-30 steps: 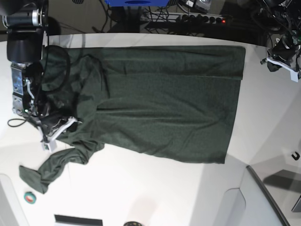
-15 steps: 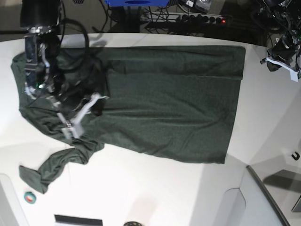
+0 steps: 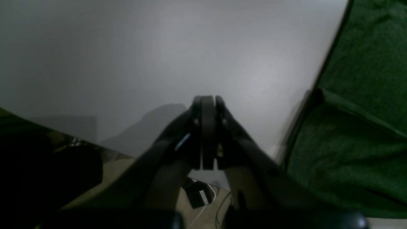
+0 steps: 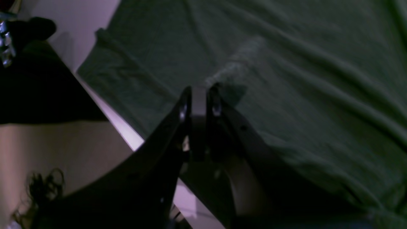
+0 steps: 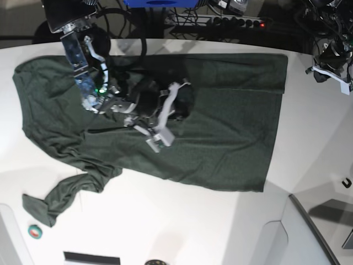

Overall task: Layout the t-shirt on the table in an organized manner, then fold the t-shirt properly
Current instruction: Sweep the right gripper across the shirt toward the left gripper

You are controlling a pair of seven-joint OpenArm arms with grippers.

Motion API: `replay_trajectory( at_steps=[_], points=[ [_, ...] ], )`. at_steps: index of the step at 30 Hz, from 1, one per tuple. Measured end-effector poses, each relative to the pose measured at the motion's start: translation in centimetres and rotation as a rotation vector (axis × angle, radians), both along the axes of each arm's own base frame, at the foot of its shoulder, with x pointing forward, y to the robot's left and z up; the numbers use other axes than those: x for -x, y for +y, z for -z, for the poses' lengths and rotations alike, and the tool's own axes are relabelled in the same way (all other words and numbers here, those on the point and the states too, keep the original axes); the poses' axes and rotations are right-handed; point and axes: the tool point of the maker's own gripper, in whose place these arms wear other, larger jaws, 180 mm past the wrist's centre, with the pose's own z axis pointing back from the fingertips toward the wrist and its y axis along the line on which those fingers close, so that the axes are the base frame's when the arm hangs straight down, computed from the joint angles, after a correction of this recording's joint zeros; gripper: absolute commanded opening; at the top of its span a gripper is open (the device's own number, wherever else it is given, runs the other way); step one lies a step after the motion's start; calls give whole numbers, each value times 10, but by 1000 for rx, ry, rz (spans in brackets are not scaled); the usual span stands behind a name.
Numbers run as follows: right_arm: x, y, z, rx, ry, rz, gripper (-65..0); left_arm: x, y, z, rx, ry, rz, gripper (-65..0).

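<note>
The dark green t-shirt (image 5: 231,127) lies spread across the white table (image 5: 165,221), its body mostly flat. One sleeve (image 5: 60,196) trails crumpled toward the front left. My right gripper (image 5: 175,110) hovers over the shirt's middle. In the right wrist view its fingers (image 4: 186,105) stand nearly together above the wrinkled t-shirt (image 4: 302,63), with no cloth seen between them. My left gripper (image 5: 326,74) sits at the table's far right, off the shirt. In the left wrist view the left gripper (image 3: 208,101) is shut over bare table, with the t-shirt's edge (image 3: 365,127) to its right.
A small green tape roll (image 5: 36,232) lies at the front left corner. A little black hook-shaped object (image 5: 346,183) rests near the right edge. Cables and a power strip (image 5: 237,22) run behind the table's far edge. The tabletop curves away at the front right (image 5: 309,221).
The right arm has swept from the shirt's left sleeve area up and right to the shirt's middle. The shirt's left side now shows, lying flat. The left arm has not moved.
</note>
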Motion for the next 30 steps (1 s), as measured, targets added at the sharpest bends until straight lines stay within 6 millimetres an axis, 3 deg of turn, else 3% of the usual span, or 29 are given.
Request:
replay_trajectory(
  at_steps=[4, 10, 17, 24, 28, 30],
  points=[
    [14, 18, -1, -6, 9, -62, -644, 0, 0, 0, -1, 1, 0, -650],
    [14, 35, -11, -49, 4, -63, -644, -1, 0, 0, -1, 0, 1, -650],
    [18, 34, 9, -22, 54, -68, -644, 0, 0, 0, -1, 0, 1, -650],
    [17, 47, 1, -47, 41, -79, -644, -2, 1, -1, -2, -3, 1, -650],
    [37, 73, -3, -47, 32, -183, -641, -3, -1, -1, 0, -4, 4, -650],
    [44, 83, -2, -62, 49, -206, -603, -3, 0, -1, -1, -4, 4, -650]
  ],
)
